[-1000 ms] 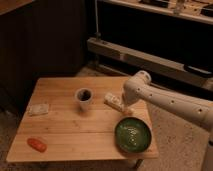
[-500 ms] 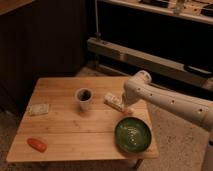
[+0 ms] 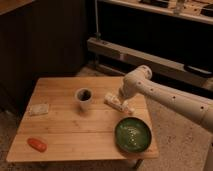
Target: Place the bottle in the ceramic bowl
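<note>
Bottle (image 3: 111, 99) lying diagonally, end effector (image 3: 123, 100) above it

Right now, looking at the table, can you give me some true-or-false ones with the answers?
1. The bottle is inside the ceramic bowl. False: it lies on the table, behind the bowl.
2. The gripper is raised above the bottle. True.
3. The white cup stands upright on the table. True.
4. The orange-red object sits in the cup. False: it lies near the table's front left corner.
</note>
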Tool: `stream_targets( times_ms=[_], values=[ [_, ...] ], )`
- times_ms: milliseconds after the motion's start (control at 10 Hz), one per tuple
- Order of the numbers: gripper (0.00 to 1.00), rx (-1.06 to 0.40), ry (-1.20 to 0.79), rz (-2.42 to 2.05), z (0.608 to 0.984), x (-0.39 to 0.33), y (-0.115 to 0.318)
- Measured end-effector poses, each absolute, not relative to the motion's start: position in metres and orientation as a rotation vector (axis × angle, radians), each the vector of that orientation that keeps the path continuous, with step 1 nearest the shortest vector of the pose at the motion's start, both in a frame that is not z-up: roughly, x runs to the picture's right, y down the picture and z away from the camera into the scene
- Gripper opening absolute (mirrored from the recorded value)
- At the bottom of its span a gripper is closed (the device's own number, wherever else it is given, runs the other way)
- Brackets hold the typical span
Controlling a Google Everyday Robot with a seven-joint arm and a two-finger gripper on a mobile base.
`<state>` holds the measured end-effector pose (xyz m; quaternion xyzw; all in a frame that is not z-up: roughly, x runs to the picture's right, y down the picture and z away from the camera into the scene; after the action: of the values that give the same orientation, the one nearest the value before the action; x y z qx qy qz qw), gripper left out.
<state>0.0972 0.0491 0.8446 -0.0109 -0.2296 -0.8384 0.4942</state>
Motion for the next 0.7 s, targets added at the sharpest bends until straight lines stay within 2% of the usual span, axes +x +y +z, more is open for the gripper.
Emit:
stream_targets(
  times_ms=[100, 200, 700],
  values=[
    [0.78, 0.0, -0.604, -2.055, 0.849, 0.089, 0.047],
    [0.8, 0.011, -0.647, -2.059, 0.853, 0.083, 0.048],
    [0.8, -0.029, -0.654, -2.138, 0.875, 0.095, 0.063]
  ],
)
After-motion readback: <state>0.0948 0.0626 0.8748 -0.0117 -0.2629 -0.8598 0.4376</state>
